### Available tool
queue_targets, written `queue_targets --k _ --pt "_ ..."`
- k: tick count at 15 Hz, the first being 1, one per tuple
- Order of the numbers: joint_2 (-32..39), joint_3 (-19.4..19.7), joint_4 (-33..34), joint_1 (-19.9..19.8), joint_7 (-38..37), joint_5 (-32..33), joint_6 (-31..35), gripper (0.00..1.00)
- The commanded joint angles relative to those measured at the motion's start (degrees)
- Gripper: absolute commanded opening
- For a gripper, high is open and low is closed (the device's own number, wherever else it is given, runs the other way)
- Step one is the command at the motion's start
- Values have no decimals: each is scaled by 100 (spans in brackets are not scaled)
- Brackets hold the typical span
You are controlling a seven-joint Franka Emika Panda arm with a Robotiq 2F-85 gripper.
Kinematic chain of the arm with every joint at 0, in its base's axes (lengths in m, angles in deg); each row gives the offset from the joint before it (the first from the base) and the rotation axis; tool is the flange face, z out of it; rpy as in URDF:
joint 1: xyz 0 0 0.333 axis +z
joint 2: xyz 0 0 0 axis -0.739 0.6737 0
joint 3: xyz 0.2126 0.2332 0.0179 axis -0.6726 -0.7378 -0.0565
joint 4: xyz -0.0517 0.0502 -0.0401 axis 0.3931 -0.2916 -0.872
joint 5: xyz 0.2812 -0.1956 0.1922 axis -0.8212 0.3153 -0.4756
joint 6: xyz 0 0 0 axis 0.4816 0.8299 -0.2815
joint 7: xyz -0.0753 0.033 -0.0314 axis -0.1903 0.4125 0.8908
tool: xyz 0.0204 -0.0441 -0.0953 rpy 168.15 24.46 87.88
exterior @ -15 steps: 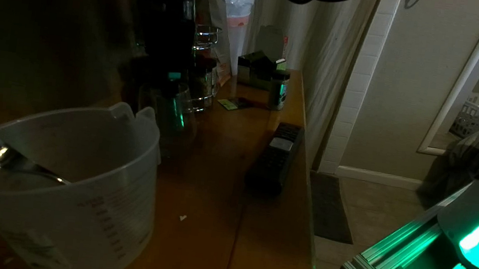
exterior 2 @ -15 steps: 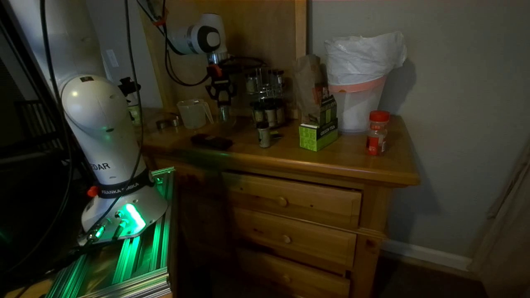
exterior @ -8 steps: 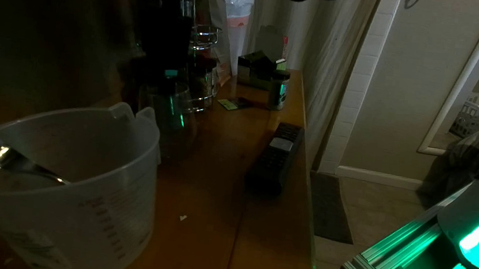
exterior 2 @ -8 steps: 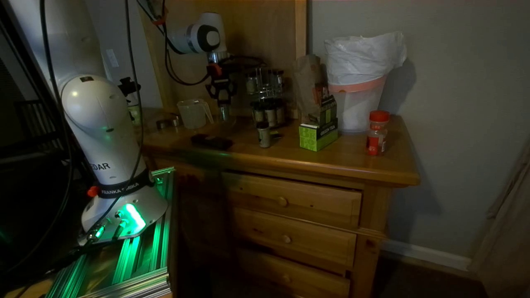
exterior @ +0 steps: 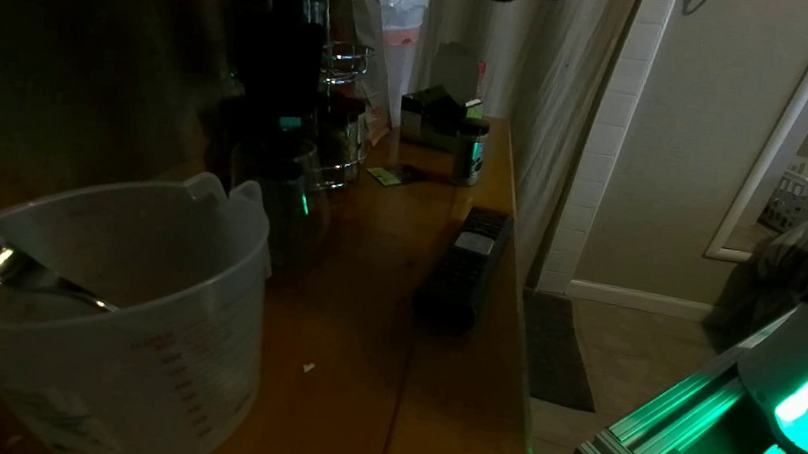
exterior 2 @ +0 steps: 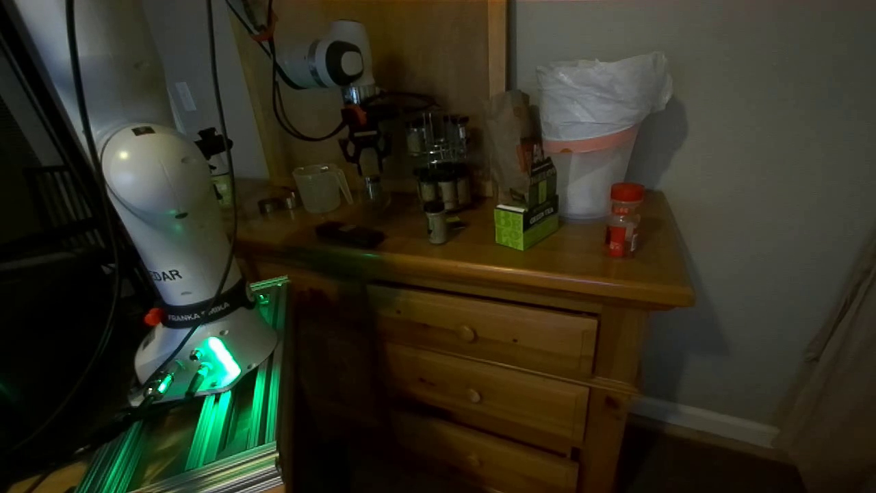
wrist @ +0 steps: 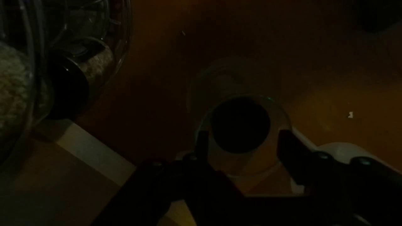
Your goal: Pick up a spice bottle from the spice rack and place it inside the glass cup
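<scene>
Spice bottle (wrist: 241, 125) inside glass cup (wrist: 270, 99); hand (wrist: 243, 135) directly above, aimed straight down, fingers spread, wrist (exterior 2: 350, 51) vertical.

The dresser (exterior 2: 575, 266) carries rack (exterior 2: 438, 163), glass cup (exterior: 308, 234) and remote (exterior: 464, 273).

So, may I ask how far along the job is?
Looks done: the dark-lidded clear spice bottle sits inside the rounded clear glass cup, its lid encircled by the glass in the wrist view. In hand: the release, it seems, as the black jaws stand open with gaps beside the lid. Left: probably just raising the jaws, which hang over the cup.
</scene>
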Motion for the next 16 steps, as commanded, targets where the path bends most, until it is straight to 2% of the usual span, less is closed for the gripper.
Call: queue_targets --k 1,6,7,11,13,14,15,16 --pt "-16 -91 85 -100 5 -10 -104 35" --pt "-184 -101 38 -108 106 -130 -113 1" --pt "-327 -117 -10 -108 268 -317 -165 0" --pt "-1031 -83 -223 -29 847 -1036 -472 0" --pt "-1436 19 -299 59 1190 -1365 -938 0" --pt "-1652 80 -344 93 1282 -1417 -1383 0" --pt "-1886 141 -417 133 1381 -1472 -1757 26" --pt "-2177 210 -532 212 1679 -1526 -2037 27"
